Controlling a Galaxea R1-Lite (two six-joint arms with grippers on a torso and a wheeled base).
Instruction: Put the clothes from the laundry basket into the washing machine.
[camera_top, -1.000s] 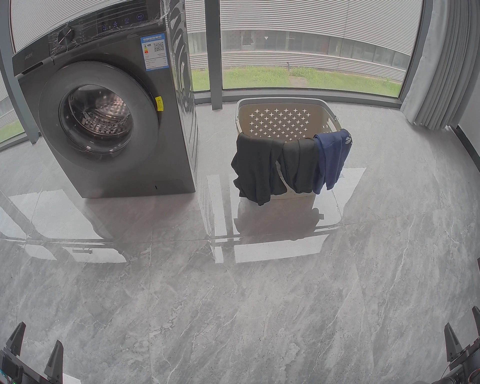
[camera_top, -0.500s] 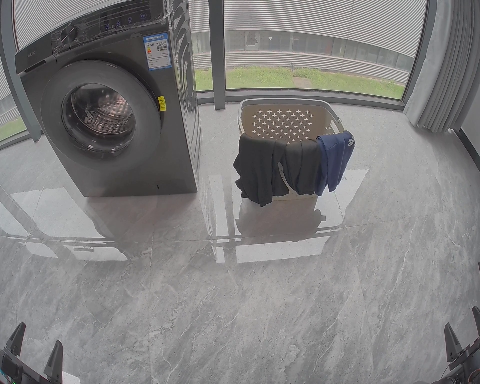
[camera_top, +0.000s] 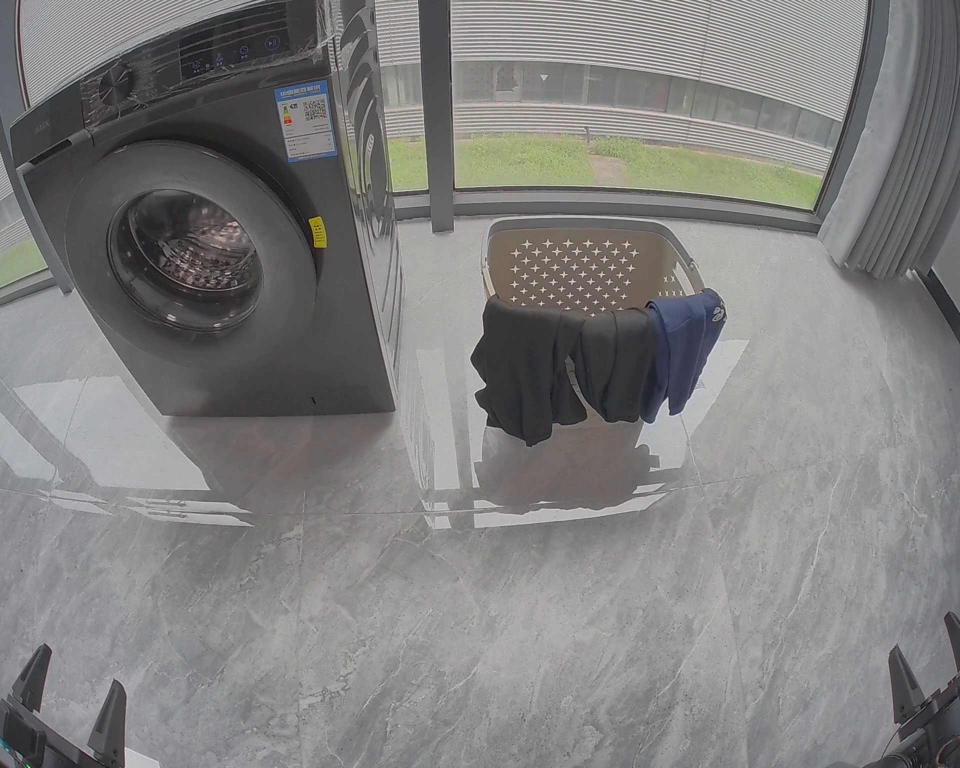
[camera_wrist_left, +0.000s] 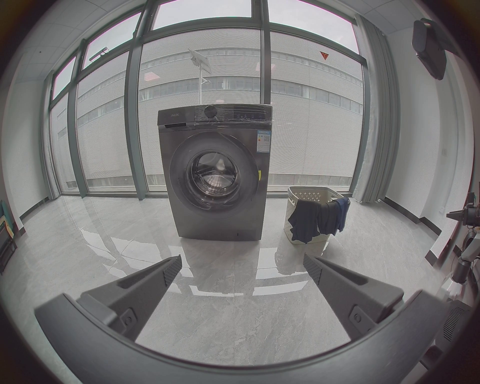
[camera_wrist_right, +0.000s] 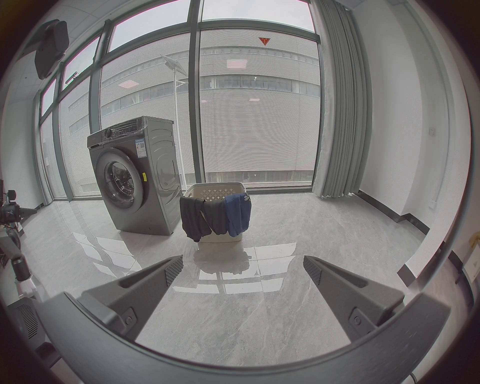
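Note:
The grey washing machine (camera_top: 200, 250) stands at the back left, its round front door facing me with the drum showing in it. To its right sits the beige laundry basket (camera_top: 575, 262). Over the basket's near rim hang a black garment (camera_top: 525, 365), a second dark garment (camera_top: 615, 360) and a blue one (camera_top: 690, 345). My left gripper (camera_top: 75, 690) is low at the near left, open and holding nothing. My right gripper (camera_top: 925, 660) is at the near right, also open and holding nothing. Both are far from the basket. The left wrist view has its gripper (camera_wrist_left: 241, 260) facing the machine (camera_wrist_left: 217, 180). The right wrist view has its gripper (camera_wrist_right: 242, 260) facing the basket (camera_wrist_right: 215, 190).
Glossy grey floor tiles (camera_top: 500, 620) stretch between me and the basket. Floor-to-ceiling windows with a dark pillar (camera_top: 435, 110) run behind the machine and basket. A grey curtain (camera_top: 900, 150) hangs at the back right.
The whole head picture has shifted: machine and basket sit a little lower and larger, so the camera has moved. Both grippers have moved level and stay open.

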